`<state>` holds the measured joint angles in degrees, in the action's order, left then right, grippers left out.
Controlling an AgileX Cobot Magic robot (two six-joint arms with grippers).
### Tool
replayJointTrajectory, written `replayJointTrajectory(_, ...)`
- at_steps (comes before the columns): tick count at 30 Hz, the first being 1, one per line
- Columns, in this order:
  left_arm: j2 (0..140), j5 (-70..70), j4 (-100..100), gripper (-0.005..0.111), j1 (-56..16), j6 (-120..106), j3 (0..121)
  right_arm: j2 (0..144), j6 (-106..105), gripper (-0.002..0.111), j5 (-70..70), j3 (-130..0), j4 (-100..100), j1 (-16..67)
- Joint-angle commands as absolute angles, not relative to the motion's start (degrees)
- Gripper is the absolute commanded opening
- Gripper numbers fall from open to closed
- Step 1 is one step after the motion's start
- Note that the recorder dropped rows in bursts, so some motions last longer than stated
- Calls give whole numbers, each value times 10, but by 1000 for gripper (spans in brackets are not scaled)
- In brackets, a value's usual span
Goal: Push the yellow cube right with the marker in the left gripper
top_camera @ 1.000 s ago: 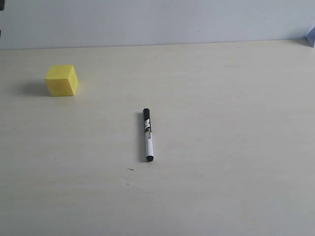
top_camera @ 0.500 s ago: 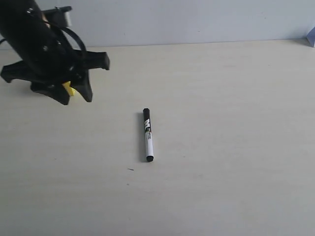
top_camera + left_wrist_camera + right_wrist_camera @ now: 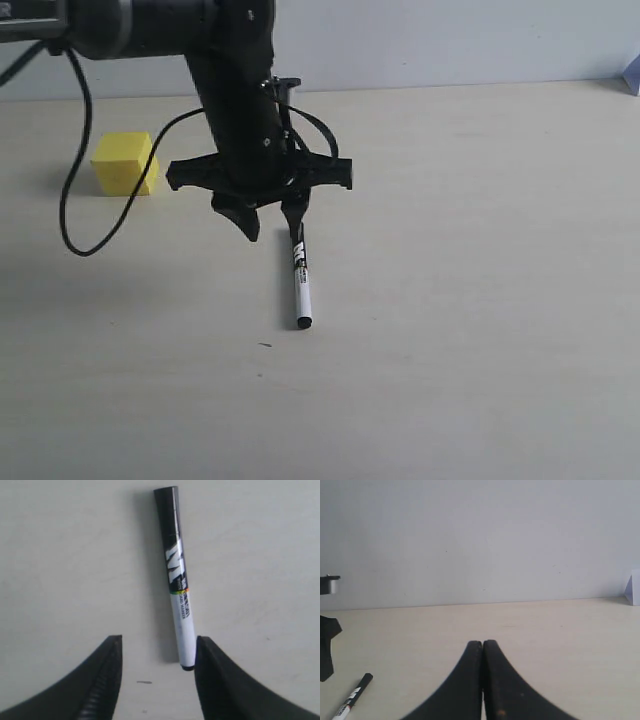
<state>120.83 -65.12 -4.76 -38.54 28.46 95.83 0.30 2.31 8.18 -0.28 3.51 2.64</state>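
The yellow cube (image 3: 125,163) sits on the table at the far left. The marker (image 3: 301,290) lies flat near the middle, held by nothing. My left gripper (image 3: 272,230) is open above it, and one finger overlaps the black cap end in the exterior view. In the left wrist view the marker (image 3: 177,580) stretches away from the left gripper (image 3: 158,642), its black tail end just inside one finger (image 3: 215,680). My right gripper (image 3: 483,642) is shut and empty, away from the marker (image 3: 352,696).
A black cable loop (image 3: 70,200) hangs from the left arm, seen around the cube in the exterior view. A small pale blue object (image 3: 632,75) sits at the table's far right edge against the wall. A tiny dark mark (image 3: 265,345) lies near the marker's tail.
The left arm has swung in from the left, passed over the cube and now hangs over the marker. The cube is uncovered again. Marker and cube have not moved.
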Motion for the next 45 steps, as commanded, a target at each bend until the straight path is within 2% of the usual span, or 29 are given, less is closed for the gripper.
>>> replayJointTrajectory(1,1246,-670,-48,46,-404,305,1006,0,22,0,77,0,35,27)
replayJointTrajectory(13,1298,-689,-38,46,-424,321,1035,0,22,0,77,0,35,27)
replayJointTrajectory(45,1326,-662,-36,46,-429,338,1035,0,22,0,77,0,35,27)
